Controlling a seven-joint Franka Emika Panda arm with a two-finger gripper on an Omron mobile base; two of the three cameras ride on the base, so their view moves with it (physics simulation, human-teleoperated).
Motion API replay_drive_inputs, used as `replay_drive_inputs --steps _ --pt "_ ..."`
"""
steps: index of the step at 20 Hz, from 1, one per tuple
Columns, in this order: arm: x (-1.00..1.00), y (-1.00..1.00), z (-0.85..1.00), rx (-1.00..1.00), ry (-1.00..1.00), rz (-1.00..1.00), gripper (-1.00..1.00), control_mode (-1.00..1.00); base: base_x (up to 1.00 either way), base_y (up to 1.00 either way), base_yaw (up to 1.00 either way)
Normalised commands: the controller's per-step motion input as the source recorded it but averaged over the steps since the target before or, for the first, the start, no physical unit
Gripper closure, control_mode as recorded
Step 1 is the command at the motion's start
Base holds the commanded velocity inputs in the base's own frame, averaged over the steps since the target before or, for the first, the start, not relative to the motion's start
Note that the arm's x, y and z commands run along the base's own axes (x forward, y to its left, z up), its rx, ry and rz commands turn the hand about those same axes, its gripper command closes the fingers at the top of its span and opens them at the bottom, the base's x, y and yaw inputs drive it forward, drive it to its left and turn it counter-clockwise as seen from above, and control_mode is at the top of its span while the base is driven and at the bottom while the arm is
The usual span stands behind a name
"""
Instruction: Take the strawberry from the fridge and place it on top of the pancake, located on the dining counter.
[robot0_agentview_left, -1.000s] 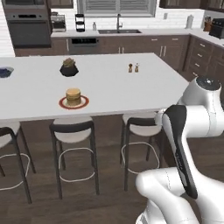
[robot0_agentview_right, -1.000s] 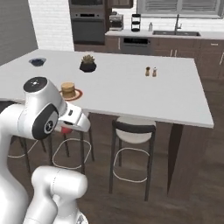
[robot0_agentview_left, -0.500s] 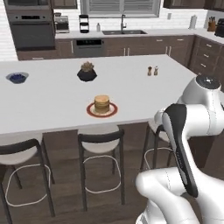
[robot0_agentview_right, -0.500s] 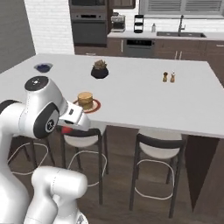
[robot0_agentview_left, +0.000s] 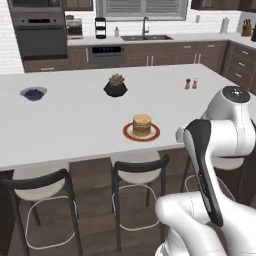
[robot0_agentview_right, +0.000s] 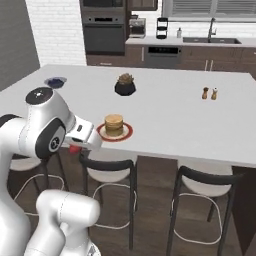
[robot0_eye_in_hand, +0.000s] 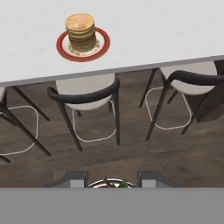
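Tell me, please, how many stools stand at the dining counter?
3 show along the near edge: left stool, middle stool below the pancake, right stool. More may be hidden.

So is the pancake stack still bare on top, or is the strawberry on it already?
Bare. The pancake stands alone on its red plate; the strawberry sits between the fingertips of the gripper.

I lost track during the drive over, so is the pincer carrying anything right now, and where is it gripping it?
Yes: the strawberry sits between the pincer fingertips, leafy top showing; the exact contact point is hidden.
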Motion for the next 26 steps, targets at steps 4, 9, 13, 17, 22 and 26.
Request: replay_drive_inputs --steps 4,9,13,17,22,26 --pt "0.0 0.0 0.0 0.0 0.0 0.0 1.0 1.0 0.61 0.3 -0.04" --pt "0.0 0.0 0.0 0.0 0.0 0.0 1.0 1.0 0.46 0.38 -0.01" --pt "0.0 0.0 0.0 0.0 0.0 0.0 1.0 1.0 0.36 0.47 0.0" --pt "0.0 0.0 0.0 0.0 0.0 0.0 1.0 1.0 0.38 0.0 0.0" --pt "0.0 0.0 0.0 0.0 0.0 0.0 1.0 1.0 0.55 0.0 0.0" --pt "0.0 0.0 0.0 0.0 0.0 0.0 1.0 1.0 0.7 0.11 0.0"
